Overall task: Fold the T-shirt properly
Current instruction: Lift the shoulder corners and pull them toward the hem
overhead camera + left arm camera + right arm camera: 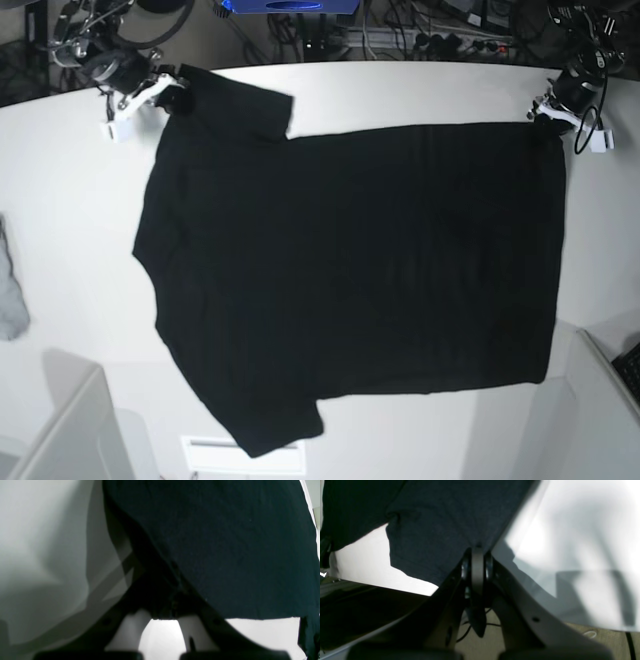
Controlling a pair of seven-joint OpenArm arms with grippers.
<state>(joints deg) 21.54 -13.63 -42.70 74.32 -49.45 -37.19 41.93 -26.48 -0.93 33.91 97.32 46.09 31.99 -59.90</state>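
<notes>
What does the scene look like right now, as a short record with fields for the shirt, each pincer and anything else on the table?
shirt: black T-shirt spread out, plain side up, its far edge held up off the white table
left pincer: shut on the T-shirt's far corner at the hem end
right pincer: shut on the T-shirt by the far sleeve
other: small grey cloth at the table's edge, apart from the shirt
fold: not yet begun

A white bench (400, 90) carried a small grey cloth (10, 300) at its left edge; tangled cables (420, 30) lay beyond its far edge.
</notes>
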